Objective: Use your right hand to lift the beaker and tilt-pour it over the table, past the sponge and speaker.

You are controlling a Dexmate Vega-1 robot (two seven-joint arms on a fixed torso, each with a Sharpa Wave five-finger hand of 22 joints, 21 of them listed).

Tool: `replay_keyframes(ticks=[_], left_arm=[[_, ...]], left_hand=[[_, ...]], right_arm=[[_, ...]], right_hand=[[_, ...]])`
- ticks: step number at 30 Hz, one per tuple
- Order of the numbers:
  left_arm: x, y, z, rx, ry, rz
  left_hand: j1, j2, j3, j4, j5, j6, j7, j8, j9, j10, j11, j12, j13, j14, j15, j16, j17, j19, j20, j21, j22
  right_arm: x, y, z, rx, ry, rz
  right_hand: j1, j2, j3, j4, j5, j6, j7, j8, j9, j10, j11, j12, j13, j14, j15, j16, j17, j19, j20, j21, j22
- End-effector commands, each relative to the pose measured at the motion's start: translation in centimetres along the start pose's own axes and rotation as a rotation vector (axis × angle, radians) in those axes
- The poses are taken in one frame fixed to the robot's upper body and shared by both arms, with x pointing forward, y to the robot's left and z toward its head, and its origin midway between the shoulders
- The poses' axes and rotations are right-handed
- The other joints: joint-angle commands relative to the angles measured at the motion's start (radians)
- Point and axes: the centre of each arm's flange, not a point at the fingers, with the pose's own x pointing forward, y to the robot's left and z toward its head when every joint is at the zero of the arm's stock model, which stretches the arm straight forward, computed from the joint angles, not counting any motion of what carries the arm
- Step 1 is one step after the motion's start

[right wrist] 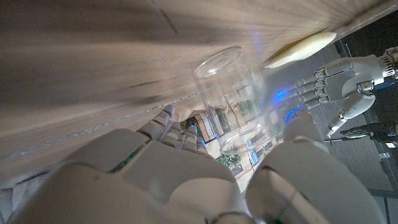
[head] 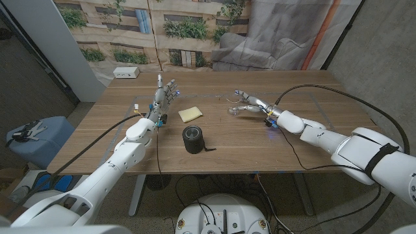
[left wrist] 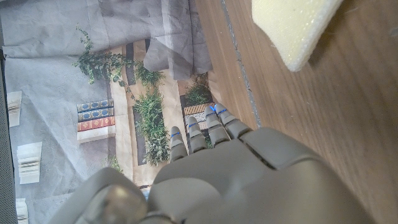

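A clear glass beaker [head: 232, 108] stands on the table right of centre. My right hand [head: 252, 104] reaches to it from the right. In the right wrist view the beaker [right wrist: 229, 99] sits between the fingers [right wrist: 177, 127] and the thumb [right wrist: 305, 134], which lie close to the glass on either side; contact is not clear. A yellow sponge [head: 190, 114] lies left of the beaker, and a black cylindrical speaker [head: 193, 139] stands nearer me. My left hand [head: 166, 92] is held up left of the sponge, fingers apart and holding nothing. The left wrist view shows the sponge [left wrist: 292, 28] beyond that hand.
A small white box [head: 126, 72] sits at the table's far left corner. Black cables [head: 312, 91] run over the right side of the table. A blue bin [head: 39, 140] stands on the floor to the left. A printed backdrop hangs behind the table.
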Motion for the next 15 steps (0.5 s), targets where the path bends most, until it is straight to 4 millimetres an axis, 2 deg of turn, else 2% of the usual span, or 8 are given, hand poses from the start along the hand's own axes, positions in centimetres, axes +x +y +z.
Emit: replay_keyframes(ticks=[1, 6, 11, 15], left_arm=[[0.0, -0.01, 0.0, 0.0, 0.0, 0.0], [-0.01, -0.01, 0.0, 0.0, 0.0, 0.0], [-0.01, 0.0, 0.0, 0.0, 0.0, 0.0], [-0.01, 0.0, 0.01, 0.0, 0.0, 0.0]], left_hand=[[0.002, 0.02, -0.009, 0.002, 0.004, 0.003, -0.006, 0.004, 0.004, 0.01, 0.0, 0.006, 0.003, 0.005, 0.001, 0.005, 0.006, 0.009, -0.007, 0.004, 0.003], [0.001, 0.02, -0.009, 0.002, 0.004, 0.002, -0.005, 0.003, 0.004, 0.009, 0.001, 0.006, 0.003, 0.005, 0.001, 0.005, 0.006, 0.008, -0.007, 0.004, 0.003], [0.002, 0.02, -0.009, 0.002, 0.004, 0.003, -0.006, 0.003, 0.004, 0.009, 0.0, 0.006, 0.003, 0.005, 0.0, 0.005, 0.006, 0.009, -0.007, 0.004, 0.003], [0.001, 0.02, -0.009, 0.002, 0.004, 0.001, -0.005, 0.003, 0.004, 0.01, 0.0, 0.006, 0.003, 0.006, 0.0, 0.005, 0.006, 0.009, -0.007, 0.004, 0.003]], right_arm=[[0.49, 0.77, -0.52, 0.026, 0.045, 0.018], [0.58, 0.95, -0.7, 0.054, 0.059, 0.014], [0.66, 1.11, -0.69, 0.074, 0.063, 0.012], [0.67, 1.32, -0.63, 0.089, 0.061, 0.0]], right_hand=[[0.013, -0.006, 0.009, 0.0, 0.005, -0.033, 0.005, 0.007, 0.002, 0.013, 0.0, 0.007, 0.003, -0.009, 0.005, 0.005, 0.001, 0.006, 0.007, 0.001, 0.002], [0.027, -0.014, 0.009, 0.002, 0.004, -0.018, 0.001, 0.016, 0.003, 0.032, -0.002, 0.013, 0.004, -0.006, 0.001, 0.009, 0.001, 0.007, 0.009, 0.003, 0.002], [0.052, -0.025, 0.008, 0.004, 0.002, 0.016, -0.005, 0.033, 0.006, 0.067, -0.005, 0.023, 0.005, 0.005, -0.014, 0.016, 0.001, 0.014, -0.005, 0.006, 0.002], [0.07, -0.03, 0.007, 0.007, 0.001, 0.051, -0.012, 0.05, 0.008, 0.101, -0.018, 0.031, 0.006, 0.023, -0.023, 0.025, 0.0, 0.024, -0.006, 0.009, 0.002]])
